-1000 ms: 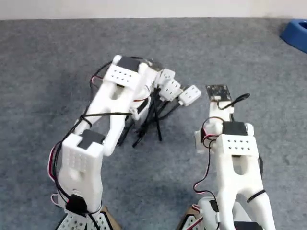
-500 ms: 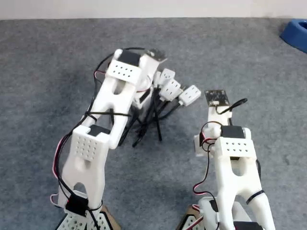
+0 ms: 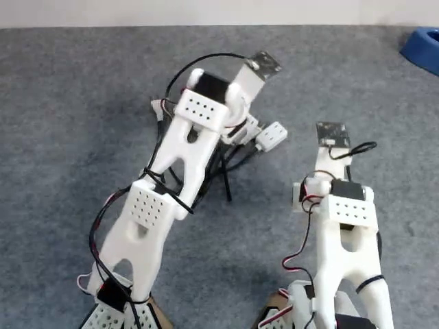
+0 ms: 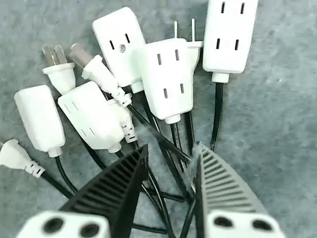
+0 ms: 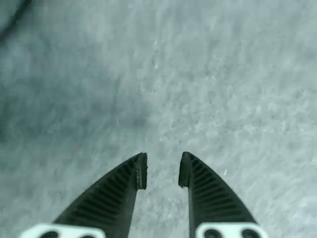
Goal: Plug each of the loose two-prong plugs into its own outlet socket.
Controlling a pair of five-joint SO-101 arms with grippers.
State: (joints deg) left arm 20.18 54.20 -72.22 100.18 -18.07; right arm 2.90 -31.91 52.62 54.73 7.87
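Ref socket pile (image 3: pixel 271 137): left gripper (image 4: pixel 171 148) sits directly over its cords (image 4: pixel 173 136), loose plugs (image 4: pixel 58 69) lie mixed in just beside the sockets, right gripper (image 5: pixel 163 155) is apart to its right over bare carpet (image 5: pixel 223 74), container (image 3: pixel 422 46) far back-right.

We've got a tight knot under the left gripper (image 4: pixel 171 149): its fingers stand apart right over the tangled black cords (image 4: pixel 216 114). The white outlet sockets (image 4: pixel 166 79) and loose plugs (image 4: pixel 59 72) are packed just beyond, mostly touching, with hardly a gap between. Around the right gripper (image 5: pixel 162 166) it's bare grey carpet (image 5: pixel 223 74), wide open. A blue object (image 3: pixel 422 44) sits well off at the far corner.
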